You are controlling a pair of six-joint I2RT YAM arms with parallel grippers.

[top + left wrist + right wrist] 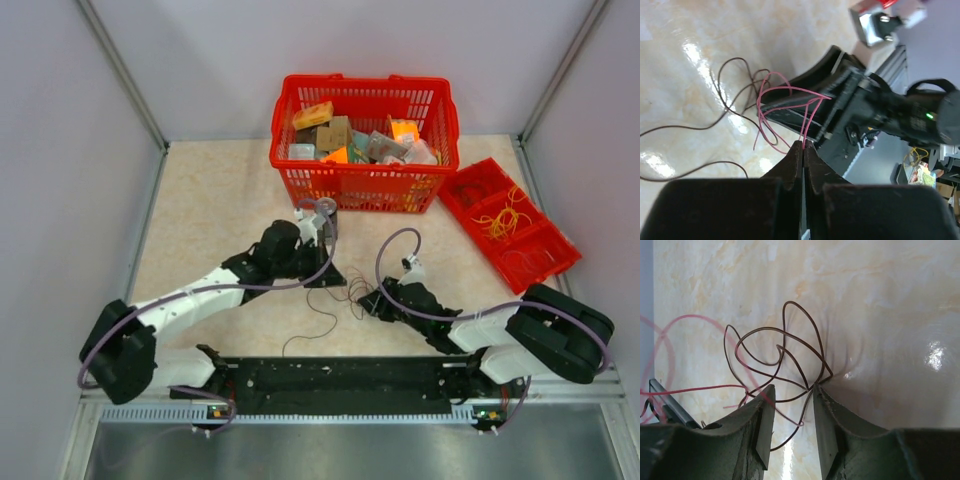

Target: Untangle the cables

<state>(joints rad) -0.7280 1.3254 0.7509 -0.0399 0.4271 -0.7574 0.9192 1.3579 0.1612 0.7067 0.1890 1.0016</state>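
A: Where are the cables?
B: Mid-bench, between both hands. One dark strand trails toward 7 o'clock.
A: Left hand?
B: Pressed together, pinching a pink wire.
A: Right hand?
B: Spread. Dark brown loops lie at its 12 o'clock, one seemingly touching a finger.
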